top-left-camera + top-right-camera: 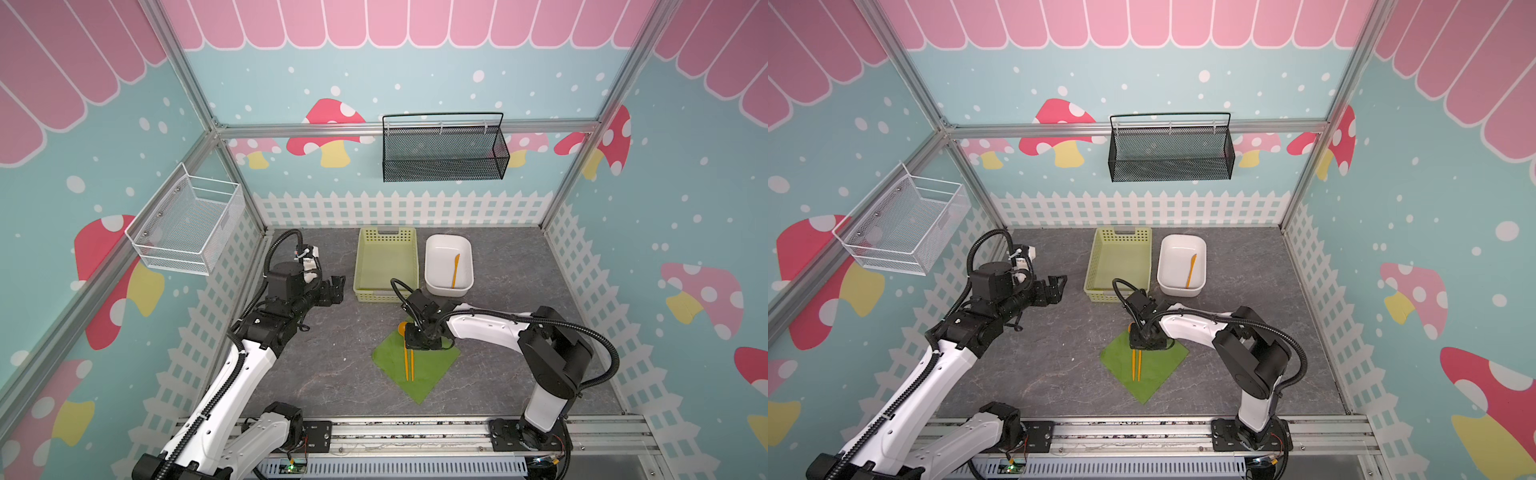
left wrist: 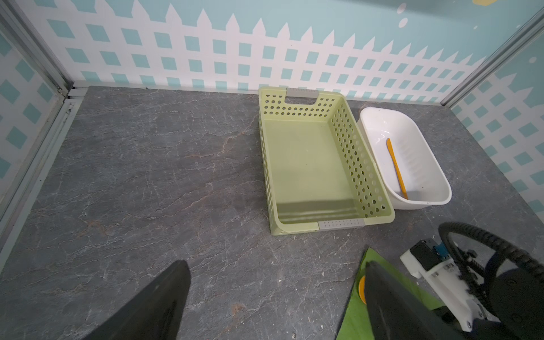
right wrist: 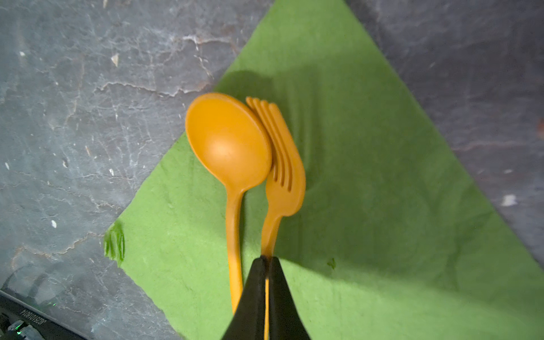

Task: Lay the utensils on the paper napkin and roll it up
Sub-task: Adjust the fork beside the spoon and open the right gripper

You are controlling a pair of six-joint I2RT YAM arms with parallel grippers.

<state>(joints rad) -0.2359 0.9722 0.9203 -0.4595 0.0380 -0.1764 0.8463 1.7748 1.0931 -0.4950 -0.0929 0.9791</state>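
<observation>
Right end effector (image 3: 267, 260) is clamped on the fork (image 3: 279, 164), beside the spoon (image 3: 228, 141) on the paper napkin (image 3: 368, 176). Left end effector (image 1: 336, 289) has its jaws wide apart.

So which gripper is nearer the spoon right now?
Right. The right gripper is shut on the fork beside the spoon on the napkin; the left gripper hangs open, left of the basket.

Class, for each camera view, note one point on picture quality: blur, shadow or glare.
Right wrist view: the right gripper is blurred, and a shadow crosses the paper napkin beside the fork; the spoon shows a highlight. Left wrist view: the left gripper is blurred; the white dish shows glare. In both top views: even light on the table.
</observation>
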